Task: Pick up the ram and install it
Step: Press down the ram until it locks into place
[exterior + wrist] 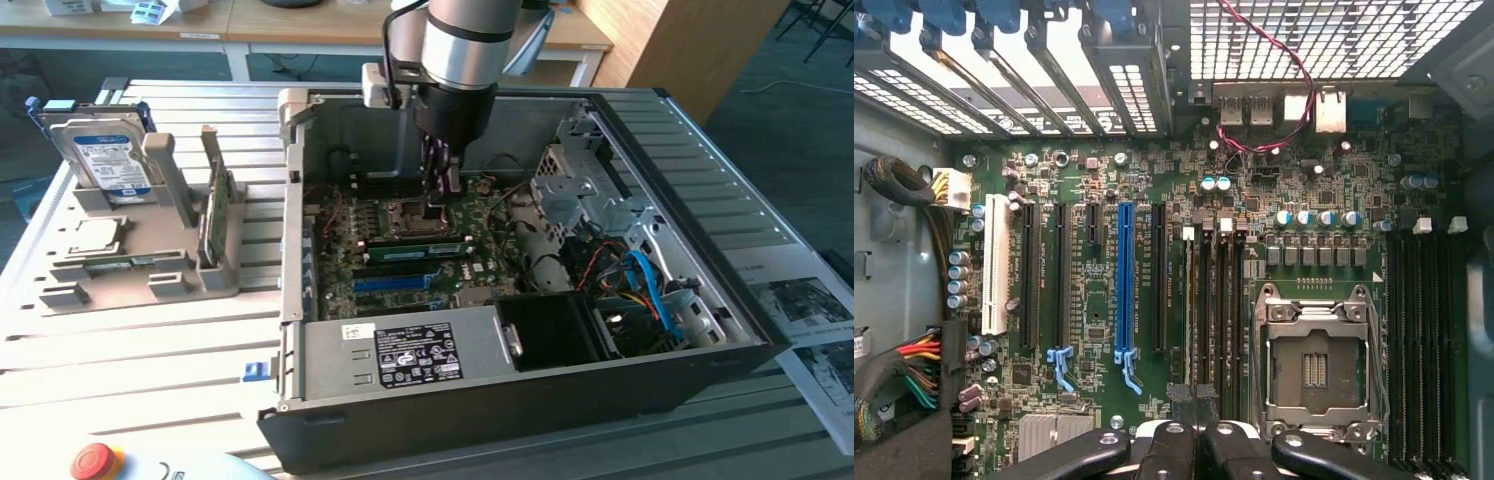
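Slatted white surface (147, 370) carrying an open computer case (534, 400), arm reaching inside
Ram (416, 250) lies seated flat in a motherboard slot, just beside the empty CPU socket (1316, 370); the pincer (442, 195) hangs directly above it, pressed together, pinching nothing visible. Outside the case, a hard drive (104, 155) stands in a grey holder (134, 275) at the exterior view's left
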